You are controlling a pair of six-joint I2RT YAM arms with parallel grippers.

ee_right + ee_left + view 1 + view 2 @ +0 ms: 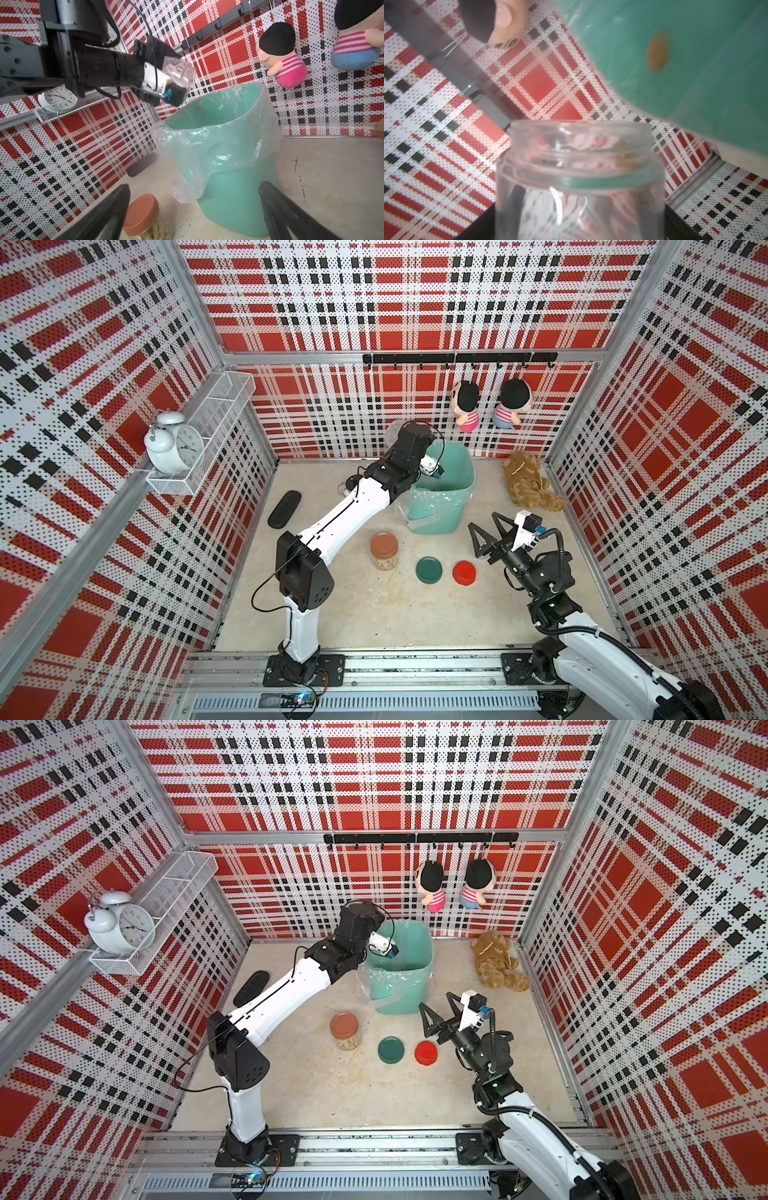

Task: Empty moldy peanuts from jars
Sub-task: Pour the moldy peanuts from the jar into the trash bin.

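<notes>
- Standing at the back of the table (374, 614), the teal bin (436, 514) with its clear liner (197, 158) is seen in both top views. It is judged light and easy to push, so it should not be leaned on.
- The left gripper (172, 66) is clamped around the body of an open jar (579, 176). This jar is held tilted above the bin's rim, with the mouth turned toward the bin, and it looks nearly empty.
- The open jar is judged stiff, smooth and slippery, and light when emptied. Whether it is glass cannot be told, so it is treated as fragile. It is best held around the straight body, below the threaded neck.
- The right gripper (484, 523) is spread wide and nothing is held in it. It hangs over the table just beside the red lid (464, 572).
- A closed jar (384, 558) with a terracotta lid (384, 544) stands upright near the front of the bin. Being partly filled, it is judged heavier. Its body should be gripped firmly while the lid is taken by its rim.
- The green lid (429, 569) lies flat between the closed jar and the red lid.
- The moldy peanuts (385, 565) are seen as pale lumps in the closed jar. One brownish piece (658, 54) shows against the bin's inside. They are judged light, loose and quick to roll, so they are better poured than picked.
</notes>
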